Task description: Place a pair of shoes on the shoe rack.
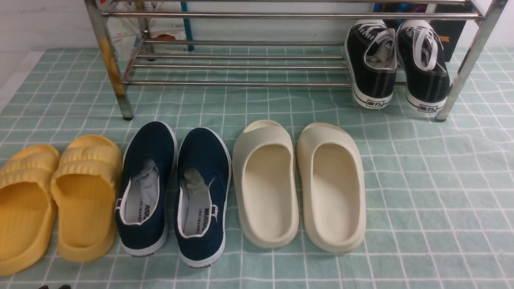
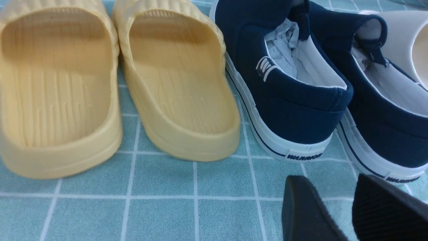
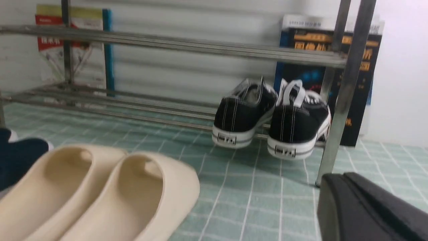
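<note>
The two black sneakers, the left one (image 1: 367, 76) and the right one (image 1: 427, 78), rest side by side on the lower bars at the right end of the steel shoe rack (image 1: 241, 84), heels toward me and overhanging the front bar. They also show in the right wrist view (image 3: 242, 115) next to the rack's right leg (image 3: 337, 100). My left gripper (image 2: 344, 204) is open and empty, low over the cloth just behind the heels of the navy slip-ons (image 2: 294, 110). My right gripper (image 3: 347, 179) is shut and empty, raised, well in front of the rack's right leg.
On the green checked cloth (image 1: 421, 200) in front of the rack stand yellow slides (image 1: 86, 192), navy slip-ons (image 1: 200, 160) and cream slides (image 1: 265, 180) in a row. Books (image 3: 311, 43) lean against the wall behind the rack. The rack's left leg (image 1: 110, 64) reflects the yellow slides.
</note>
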`<state>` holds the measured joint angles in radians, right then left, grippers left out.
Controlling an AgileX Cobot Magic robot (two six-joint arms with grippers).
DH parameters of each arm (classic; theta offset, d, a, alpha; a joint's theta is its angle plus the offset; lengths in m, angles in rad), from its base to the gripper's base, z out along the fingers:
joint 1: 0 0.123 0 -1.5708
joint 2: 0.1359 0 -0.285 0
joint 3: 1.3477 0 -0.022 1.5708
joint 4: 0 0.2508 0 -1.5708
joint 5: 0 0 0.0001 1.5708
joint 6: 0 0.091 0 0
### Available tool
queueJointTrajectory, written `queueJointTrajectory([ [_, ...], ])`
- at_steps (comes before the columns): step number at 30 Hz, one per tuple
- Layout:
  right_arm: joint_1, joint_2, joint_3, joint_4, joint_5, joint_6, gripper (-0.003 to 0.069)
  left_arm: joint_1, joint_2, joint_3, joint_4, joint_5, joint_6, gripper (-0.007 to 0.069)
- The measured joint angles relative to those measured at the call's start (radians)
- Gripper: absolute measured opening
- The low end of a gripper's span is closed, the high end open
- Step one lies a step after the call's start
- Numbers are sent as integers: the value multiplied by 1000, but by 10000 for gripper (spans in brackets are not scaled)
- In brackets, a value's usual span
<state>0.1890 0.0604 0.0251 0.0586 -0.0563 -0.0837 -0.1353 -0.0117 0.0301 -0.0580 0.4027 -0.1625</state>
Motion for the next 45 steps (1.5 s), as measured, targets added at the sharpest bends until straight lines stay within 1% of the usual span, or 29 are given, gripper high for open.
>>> queueJointTrajectory([
  [1,0,0,0,0,8,0,22,0,0,0,0,0,0,239],
  [3,0,0,0,0,113,0,25,0,0,0,0,0,0,239],
  [4,0,0,0,0,113,0,25,0,0,0,0,0,0,239],
  [6,-6,-1,0,-6,184,0,26,0,0,0,0,0,0,239],
  [9,-80,-29,1,-24,289,12,26,0,0,0,0,0,0,239],
  [11,-132,-62,1,-37,342,56,26,0,0,0,-1,0,0,239],
  [14,-182,-70,0,-59,397,103,26,0,0,0,-1,-1,0,239],
  [18,-190,-70,-5,-69,425,114,26,0,0,0,-2,-1,0,239],
  [29,-190,-70,-7,-71,434,117,30,0,0,0,-2,-1,0,239],
  [45,-190,-70,-7,-71,436,117,60,0,0,0,-2,-1,0,239],
])
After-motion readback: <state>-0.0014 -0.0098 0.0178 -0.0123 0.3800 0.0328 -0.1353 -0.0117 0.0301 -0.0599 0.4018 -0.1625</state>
